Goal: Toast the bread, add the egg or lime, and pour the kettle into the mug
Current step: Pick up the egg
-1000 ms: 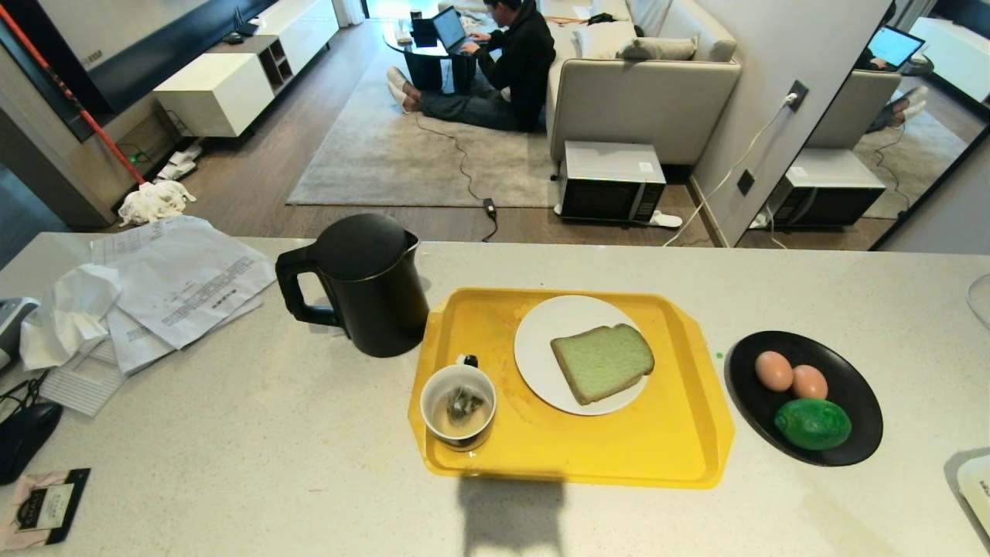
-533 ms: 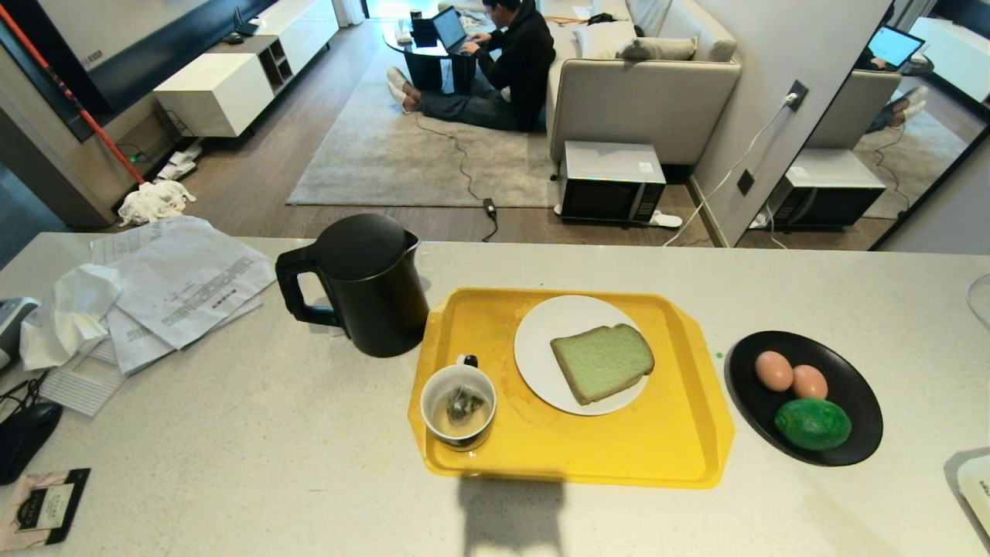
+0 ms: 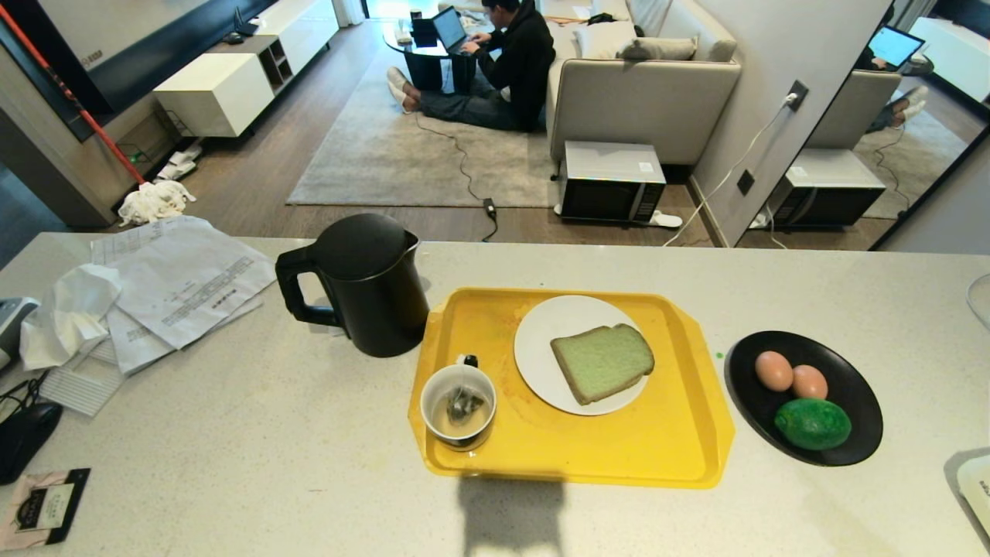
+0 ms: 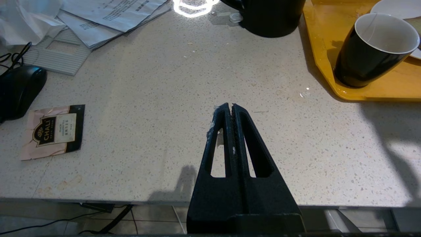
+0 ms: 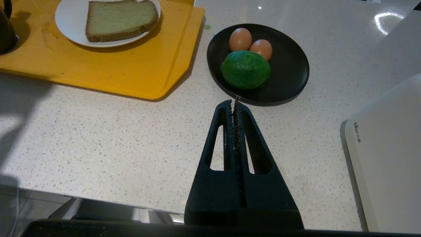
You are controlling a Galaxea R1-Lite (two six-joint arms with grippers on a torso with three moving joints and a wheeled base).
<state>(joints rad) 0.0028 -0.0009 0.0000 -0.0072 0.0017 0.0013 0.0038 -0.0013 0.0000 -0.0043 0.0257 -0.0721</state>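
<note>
left gripper (image 4: 232, 107): matte black, tapered, slotted | right gripper (image 5: 234, 102): same, serrated jaws

On the counter (image 3: 271, 456), the tray (image 3: 681, 452) lies mid-width, nearer the back edge. On the tray, the mug (image 3: 458, 406) stands at its front-left corner and the bread (image 3: 602, 362) on a plate (image 3: 541, 340) behind. The kettle (image 3: 371, 286) stands left of the tray. Right of the tray, a dish (image 3: 858, 387) holds two eggs (image 3: 774, 370) behind the lime (image 3: 812, 423). Papers (image 3: 186, 286) lie near the back-left corner.

Speckled counter (image 3: 271, 433): kettle (image 3: 367, 286), yellow tray (image 3: 665, 449), black dish (image 3: 858, 433), papers (image 3: 182, 282)

Head looks down; wrists near, sharing tray (image 3: 681, 433).
</note>
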